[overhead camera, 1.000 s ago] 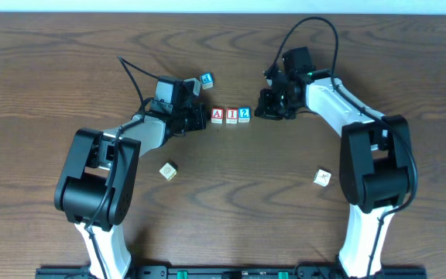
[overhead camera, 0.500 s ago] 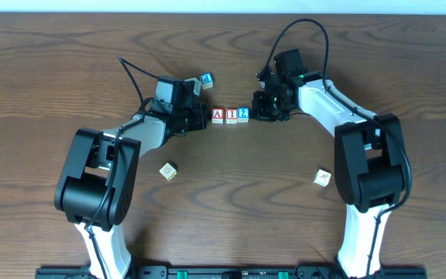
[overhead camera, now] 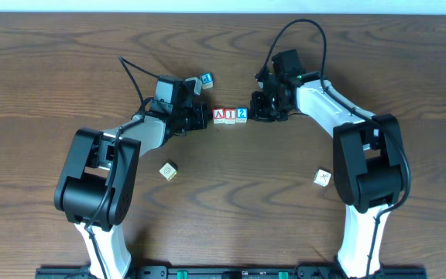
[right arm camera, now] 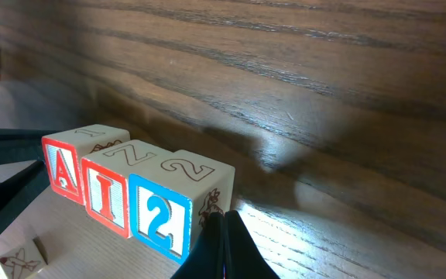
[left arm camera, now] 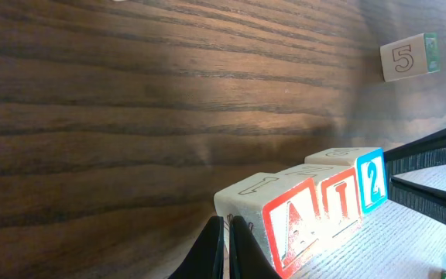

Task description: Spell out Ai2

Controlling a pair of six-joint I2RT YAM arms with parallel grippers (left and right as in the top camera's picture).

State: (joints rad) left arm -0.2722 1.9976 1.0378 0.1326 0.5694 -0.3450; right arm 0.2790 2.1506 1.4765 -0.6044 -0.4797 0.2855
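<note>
Three wooden cubes stand in a row reading A, I, 2: red "A" cube (overhead camera: 218,115), red "I" cube (overhead camera: 230,115), blue "2" cube (overhead camera: 241,115). My left gripper (overhead camera: 204,120) is shut and empty, its tips at the A cube's left side. My right gripper (overhead camera: 256,111) is shut and empty, its tips against the 2 cube's right side. The left wrist view shows the A (left arm camera: 289,225), I (left arm camera: 339,194) and 2 (left arm camera: 371,180) cubes touching, beside my shut left gripper (left arm camera: 227,248). The right wrist view shows A (right arm camera: 63,167), I (right arm camera: 107,194) and 2 (right arm camera: 159,217) by my right gripper (right arm camera: 224,248).
A blue-lettered cube (overhead camera: 206,79) lies behind the left gripper. Two loose cubes lie nearer the front, one at the left (overhead camera: 168,170) and one at the right (overhead camera: 323,177). A "5" cube (left arm camera: 407,58) shows in the left wrist view.
My right gripper has moved left up to the 2 cube, and the 2 cube has shifted left, closing the row. The left arm has stayed still.
</note>
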